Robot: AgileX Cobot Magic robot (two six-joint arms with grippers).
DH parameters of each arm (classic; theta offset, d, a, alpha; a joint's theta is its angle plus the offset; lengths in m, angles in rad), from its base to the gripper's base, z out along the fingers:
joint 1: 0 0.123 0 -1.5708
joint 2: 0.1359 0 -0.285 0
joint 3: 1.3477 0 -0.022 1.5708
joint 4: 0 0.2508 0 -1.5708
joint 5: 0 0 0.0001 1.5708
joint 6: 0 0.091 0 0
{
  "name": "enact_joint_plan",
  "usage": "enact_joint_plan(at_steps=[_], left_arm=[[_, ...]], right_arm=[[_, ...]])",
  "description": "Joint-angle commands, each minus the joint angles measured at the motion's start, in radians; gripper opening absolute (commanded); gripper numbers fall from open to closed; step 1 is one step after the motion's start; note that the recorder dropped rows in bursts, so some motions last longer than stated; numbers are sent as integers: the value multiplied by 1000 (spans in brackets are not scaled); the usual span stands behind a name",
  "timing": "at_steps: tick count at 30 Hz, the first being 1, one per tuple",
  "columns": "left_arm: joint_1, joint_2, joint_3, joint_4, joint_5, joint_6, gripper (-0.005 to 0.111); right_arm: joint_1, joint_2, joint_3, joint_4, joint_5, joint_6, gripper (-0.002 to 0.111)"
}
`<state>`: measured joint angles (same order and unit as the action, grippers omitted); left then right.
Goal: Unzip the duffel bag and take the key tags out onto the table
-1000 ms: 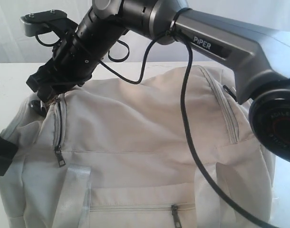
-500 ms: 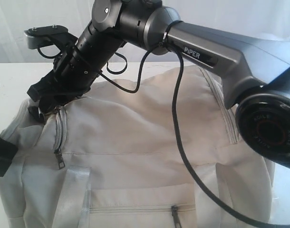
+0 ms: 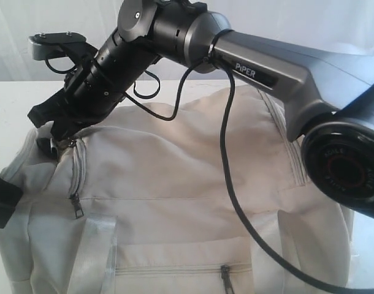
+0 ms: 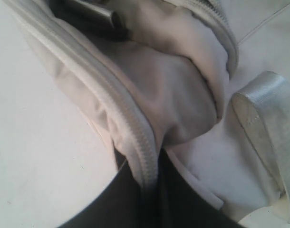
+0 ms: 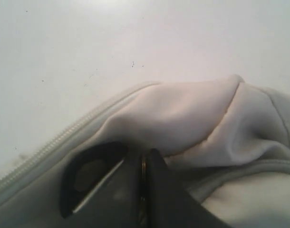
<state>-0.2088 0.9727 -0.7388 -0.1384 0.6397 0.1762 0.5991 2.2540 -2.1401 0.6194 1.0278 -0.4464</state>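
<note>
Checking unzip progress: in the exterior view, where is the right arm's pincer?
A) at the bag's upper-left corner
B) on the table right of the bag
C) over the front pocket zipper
A: the right pincer meets the duffel bag at its upper-left corner.

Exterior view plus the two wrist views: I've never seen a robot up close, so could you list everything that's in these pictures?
duffel bag: one, cream-beige, lying on the table and filling most of the exterior view.
zipper pulls: two seen, grey, one on the side pocket, one on the front pocket.
webbing handle: one strap plainly seen, pale, on the bag's front.
strap ring: one, black, at the bag's end beside the right hand.
table: one, white, under the bag.
cable: one, black, hanging from the right arm across the bag.
right arm: one, grey and black, reaching across to the bag's left end.
right hand: one, black, fingers pressed together at that end.
left hand: one, dark, clamped on the bag's zipper edge.
</note>
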Motion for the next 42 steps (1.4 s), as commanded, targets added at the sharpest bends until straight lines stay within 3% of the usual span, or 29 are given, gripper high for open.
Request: enact_joint_plan(at_steps=[1, 42], left_arm=[[-2, -6, 7, -15, 60, 2, 0], [-2, -35, 7, 1, 104, -16, 0]], right_arm=[[-21, -19, -5, 1, -20, -4, 0], [-108, 25, -5, -34, -484, -27, 0]])
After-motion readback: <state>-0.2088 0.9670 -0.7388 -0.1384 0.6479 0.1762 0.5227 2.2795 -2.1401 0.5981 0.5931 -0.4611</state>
